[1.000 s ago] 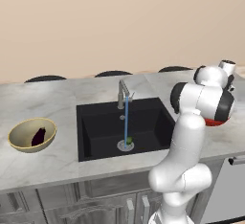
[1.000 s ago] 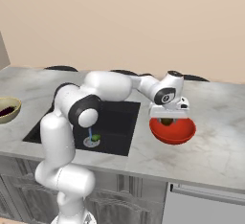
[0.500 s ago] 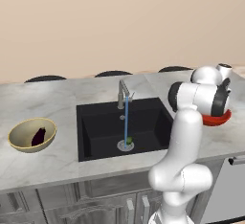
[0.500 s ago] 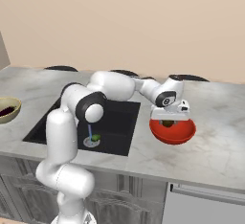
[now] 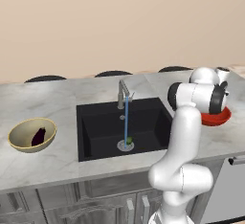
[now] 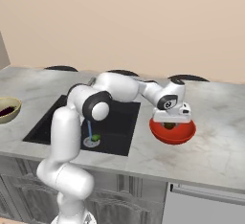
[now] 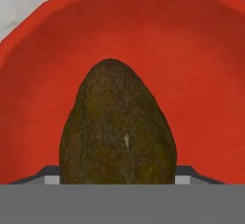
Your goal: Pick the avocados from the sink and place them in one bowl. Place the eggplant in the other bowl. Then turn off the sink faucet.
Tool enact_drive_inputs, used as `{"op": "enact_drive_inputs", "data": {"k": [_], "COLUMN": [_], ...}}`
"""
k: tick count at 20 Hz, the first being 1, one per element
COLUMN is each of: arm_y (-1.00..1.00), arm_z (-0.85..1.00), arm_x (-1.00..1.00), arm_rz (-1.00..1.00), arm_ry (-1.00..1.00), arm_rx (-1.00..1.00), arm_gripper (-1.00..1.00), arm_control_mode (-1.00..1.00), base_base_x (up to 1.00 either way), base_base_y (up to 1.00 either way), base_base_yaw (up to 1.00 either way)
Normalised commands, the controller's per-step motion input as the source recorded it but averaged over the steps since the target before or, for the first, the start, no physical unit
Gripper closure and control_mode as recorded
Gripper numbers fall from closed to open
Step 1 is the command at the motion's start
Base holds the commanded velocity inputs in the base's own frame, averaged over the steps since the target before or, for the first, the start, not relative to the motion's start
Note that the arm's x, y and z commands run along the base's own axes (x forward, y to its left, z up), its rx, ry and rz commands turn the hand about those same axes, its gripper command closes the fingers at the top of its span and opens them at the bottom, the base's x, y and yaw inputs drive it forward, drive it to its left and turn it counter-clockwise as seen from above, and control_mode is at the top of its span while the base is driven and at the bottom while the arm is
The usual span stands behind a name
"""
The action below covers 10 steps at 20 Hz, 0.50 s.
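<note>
Inside the glossy red bowl [image 7: 201, 74], dark olive-brown avocado [image 7: 117, 127], mottled, pear-shaped, jaws still closed on it.

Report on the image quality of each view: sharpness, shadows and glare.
Left base view: even, flat light, soft detail, no harsh glare on the grey marble counter. Right base view: a faint sheen on the shallow glossy red bowl, and the black rectangular sink stays dark and featureless. Hand view: the olive-brown avocado sits close and slightly soft, its skin mottling readable.
</note>
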Motion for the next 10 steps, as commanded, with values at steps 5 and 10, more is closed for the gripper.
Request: {"op": "enact_drive_inputs", "data": {"k": [5, 10], "arm_y": [0.0, 0.0], "arm_z": [-0.18, -0.01], "arm_x": [0.07, 0.0], "arm_rz": [0.0, 0.0], "arm_ry": [0.0, 0.02], "arm_rx": [0.0, 0.0], "arm_gripper": [1.0, 1.0], "arm_control_mode": [-1.0, -1.0], "base_base_x": [0.0, 0.0], "base_base_y": [0.0, 0.0], "base_base_yaw": [0.0, 0.0]}}
